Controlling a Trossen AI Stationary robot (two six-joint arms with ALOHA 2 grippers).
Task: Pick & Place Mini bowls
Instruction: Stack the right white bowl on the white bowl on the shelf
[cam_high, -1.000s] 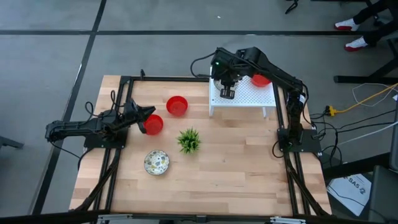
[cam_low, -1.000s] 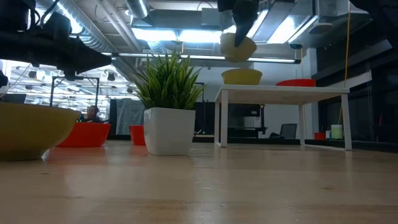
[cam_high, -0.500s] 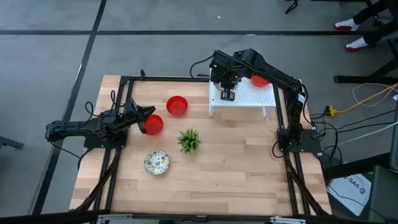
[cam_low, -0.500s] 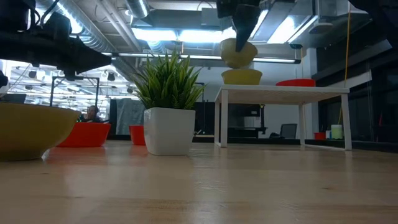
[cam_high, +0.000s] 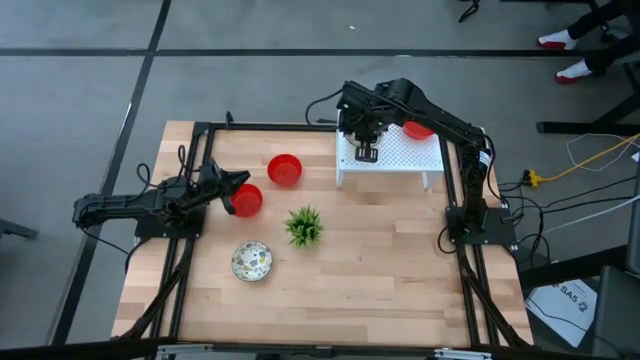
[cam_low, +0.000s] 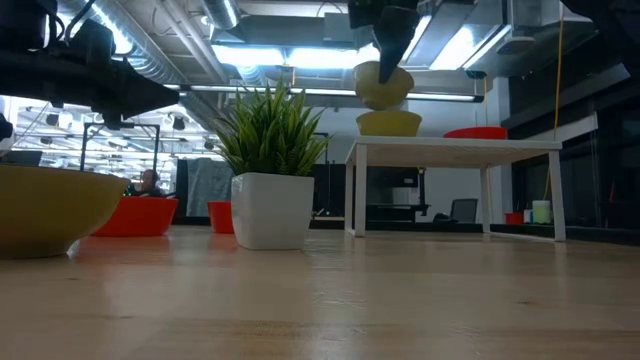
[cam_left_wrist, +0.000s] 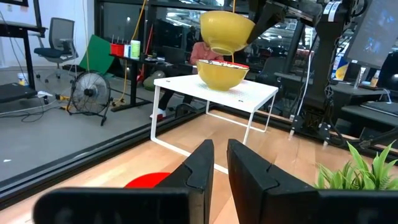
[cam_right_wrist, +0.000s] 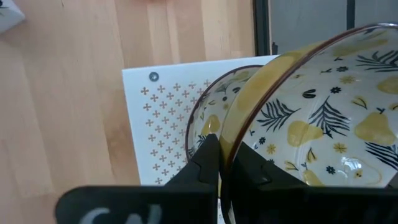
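Observation:
My right gripper hovers over the white stand at the table's far side, shut on a patterned mini bowl, yellow outside and cream with leaves and pears inside. Just below it a second patterned bowl sits on the stand, with a red bowl beside it. My left gripper hangs above a red bowl on the table's left part, fingers together but for a thin slit, touching nothing. Another red bowl and a third patterned bowl rest on the table. My right gripper pinches the patterned bowl's rim, one finger on the yellow outer wall and one inside the bowl. The fingers come from above, pointing down. The bowl is lifted clear and tilted, hanging a little above the bowl on the stand.
A green spiky plant in a white pot stands mid-table between the loose bowls and the stand. Black frame rails run along the table's left and right sides. The stand's front right part is bare perforated surface. Bare wood spreads near the front edge.
My right gripper has come down a little with the patterned bowl toward the bowl on the stand. The held bowl now hangs closer above the lower one.

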